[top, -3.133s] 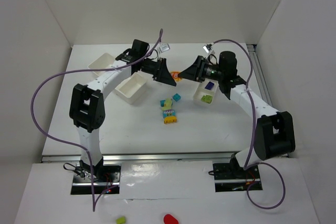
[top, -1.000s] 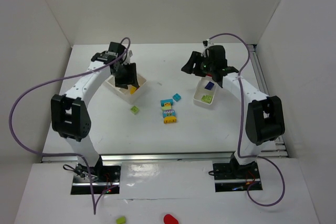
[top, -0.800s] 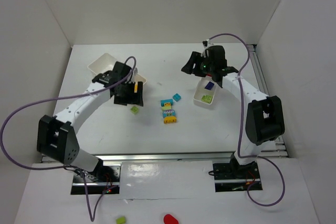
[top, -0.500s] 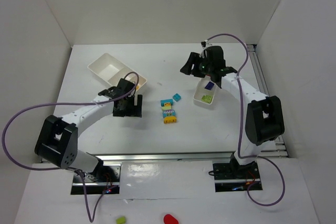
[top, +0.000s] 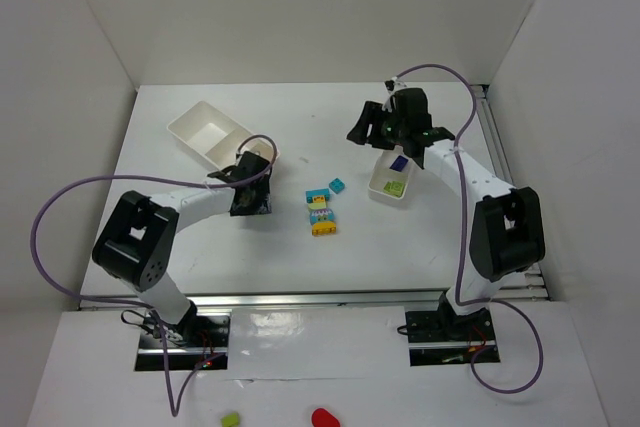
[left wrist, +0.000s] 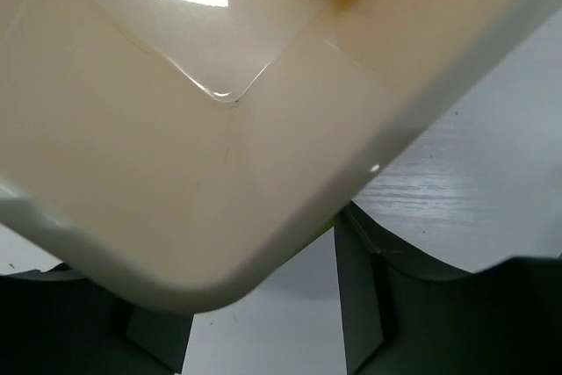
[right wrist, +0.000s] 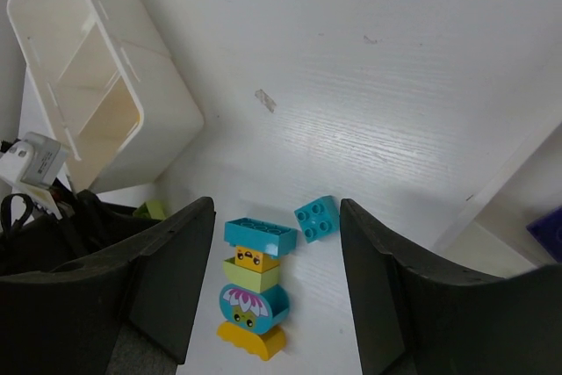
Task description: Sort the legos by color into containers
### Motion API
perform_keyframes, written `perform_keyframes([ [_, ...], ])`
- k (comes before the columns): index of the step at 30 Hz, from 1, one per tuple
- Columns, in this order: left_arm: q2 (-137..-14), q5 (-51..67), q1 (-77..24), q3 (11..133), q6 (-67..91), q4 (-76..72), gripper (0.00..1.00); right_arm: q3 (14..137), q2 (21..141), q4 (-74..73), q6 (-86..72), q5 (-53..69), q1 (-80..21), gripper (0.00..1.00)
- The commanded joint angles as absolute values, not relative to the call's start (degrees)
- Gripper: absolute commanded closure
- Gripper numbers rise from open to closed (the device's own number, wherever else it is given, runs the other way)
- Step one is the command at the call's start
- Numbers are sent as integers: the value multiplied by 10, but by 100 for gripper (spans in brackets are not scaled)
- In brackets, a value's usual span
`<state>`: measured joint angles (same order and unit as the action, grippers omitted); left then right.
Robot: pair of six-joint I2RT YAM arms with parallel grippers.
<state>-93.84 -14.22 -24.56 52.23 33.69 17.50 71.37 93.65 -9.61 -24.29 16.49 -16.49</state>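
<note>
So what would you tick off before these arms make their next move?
1. Right tool empty: ok, fingers apart, nothing between them.
2. Left tool gripping the green brick: cannot tell, the big tray blocks its camera.
3. Left tool clear of that tray: cannot tell, the tray's corner looms very close.
4. Loose blue brick free to grab: ok, it lies alone on the table.
5. Brick stack ready for sorting: not ok, mixed colours are joined together.
</note>
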Motion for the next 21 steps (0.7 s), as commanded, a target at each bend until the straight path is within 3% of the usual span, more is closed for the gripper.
perform_keyframes([
  [1,-937,-173,-256,540,352,156,34,726,901,-100,-231,149,-170,33],
  [10,-931,-166,-282,558,338,162,70,726,901,-95,-231,149,-170,33],
  [18,-903,-92,-368,660,309,207,77,690,840,-113,-233,86,-140,33],
  [21,-950,-53,-402,744,283,212,77,647,781,-136,-276,-21,-109,33],
])
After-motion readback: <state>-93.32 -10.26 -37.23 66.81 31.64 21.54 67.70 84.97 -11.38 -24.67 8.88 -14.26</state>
